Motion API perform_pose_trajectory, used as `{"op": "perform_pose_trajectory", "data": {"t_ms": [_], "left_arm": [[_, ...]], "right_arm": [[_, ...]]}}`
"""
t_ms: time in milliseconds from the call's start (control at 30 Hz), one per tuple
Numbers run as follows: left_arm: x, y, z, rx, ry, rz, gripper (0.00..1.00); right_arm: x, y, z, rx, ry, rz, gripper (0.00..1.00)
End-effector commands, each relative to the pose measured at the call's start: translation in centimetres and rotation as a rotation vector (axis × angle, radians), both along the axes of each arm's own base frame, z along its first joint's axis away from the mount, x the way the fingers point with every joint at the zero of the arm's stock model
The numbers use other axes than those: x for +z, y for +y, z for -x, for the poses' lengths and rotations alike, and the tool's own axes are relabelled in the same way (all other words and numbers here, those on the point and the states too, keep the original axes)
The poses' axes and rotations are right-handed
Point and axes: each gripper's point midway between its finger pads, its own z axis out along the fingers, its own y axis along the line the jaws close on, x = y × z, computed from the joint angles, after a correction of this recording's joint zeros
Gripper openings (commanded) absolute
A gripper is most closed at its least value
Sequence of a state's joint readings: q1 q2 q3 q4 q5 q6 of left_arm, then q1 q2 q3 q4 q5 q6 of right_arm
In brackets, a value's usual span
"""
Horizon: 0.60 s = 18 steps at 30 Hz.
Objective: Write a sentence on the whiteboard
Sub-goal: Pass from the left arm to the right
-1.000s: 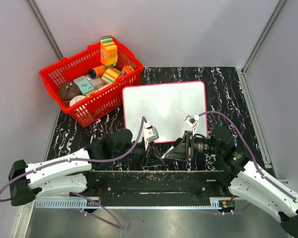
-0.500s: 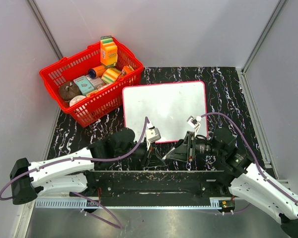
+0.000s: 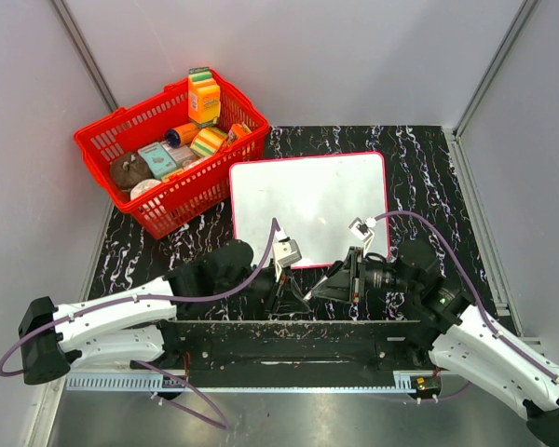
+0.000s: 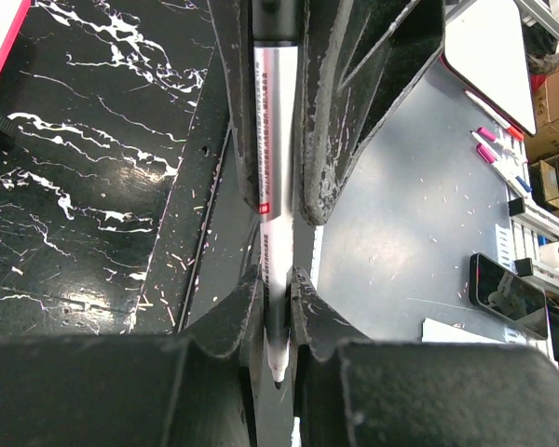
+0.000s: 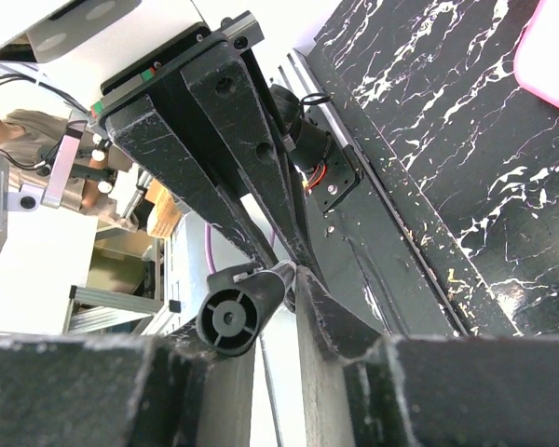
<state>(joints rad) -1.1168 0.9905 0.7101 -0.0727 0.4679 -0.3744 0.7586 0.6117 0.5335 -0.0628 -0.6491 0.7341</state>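
Locate the pen (image 4: 278,247) first: both grippers hold it. The left gripper (image 4: 278,309) is clamped on the pen near its pointed end, at the bottom of the left wrist view. The right gripper (image 4: 278,200) presses its fingers against both sides of the barrel higher in that frame, so treat it as gripping too. The pen's long axis runs top to bottom there, through both grips. Judge this as an uncapping or a handover; you cannot tell which.

The whiteboard (image 3: 307,196) lies flat on the table (image 3: 419,177) at the centre of the top view. It is directly above both grippers in the frame, with its lower edge near them. Its long side runs left to right, and no writing shows on it. Both arms are about equally near.

The basket (image 3: 182,203), at upper left just beside the board's corner, holds an orange carton (image 3: 203,101), a striped sponge (image 3: 208,142) and other small packs.
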Motion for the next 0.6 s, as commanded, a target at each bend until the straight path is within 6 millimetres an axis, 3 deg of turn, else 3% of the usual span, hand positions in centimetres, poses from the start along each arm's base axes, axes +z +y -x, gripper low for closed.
{"op": "perform_pose_trajectory", "data": {"t_ms": [0,100,167,267,367,467,500,533,567], "left_arm": [[2.07,-0.71,0.62,-0.051,-0.028,0.092,0.0],[2.02,-0.75,0.71,-0.057,-0.026,0.092,0.0],[2.01,-0.75,0.65,-0.054,-0.027,0.091,0.0],[1.88,-0.72,0.69,-0.056,-0.025,0.089,0.0],[1.69,-0.66,0.78,-0.058,-0.02,0.084,0.0],[1.67,-0.63,0.76,-0.054,-0.016,0.083,0.0],[1.64,-0.63,0.87,-0.058,-0.014,0.083,0.0],[1.55,-0.6,0.92,-0.059,-0.011,0.083,0.0],[1.44,-0.58,0.9,-0.057,-0.01,0.082,0.0]], "right_arm": [[1.14,0.39,0.06,0.013,-0.021,-0.052,0.28],[1.08,0.46,-0.02,0.013,-0.02,-0.058,0.32],[1.01,0.49,-0.08,0.01,-0.017,-0.057,0.41],[0.74,0.48,-0.17,0.003,-0.011,-0.051,0.41],[0.69,0.39,-0.14,0.001,-0.013,-0.048,0.35],[0.82,0.33,-0.08,0.001,-0.019,-0.052,0.22],[0.85,0.33,-0.04,0.004,-0.02,-0.054,0.15],[0.94,0.35,0.0,0.007,-0.025,-0.057,0.0],[0.94,0.38,0.02,0.01,-0.025,-0.056,0.0]]}}
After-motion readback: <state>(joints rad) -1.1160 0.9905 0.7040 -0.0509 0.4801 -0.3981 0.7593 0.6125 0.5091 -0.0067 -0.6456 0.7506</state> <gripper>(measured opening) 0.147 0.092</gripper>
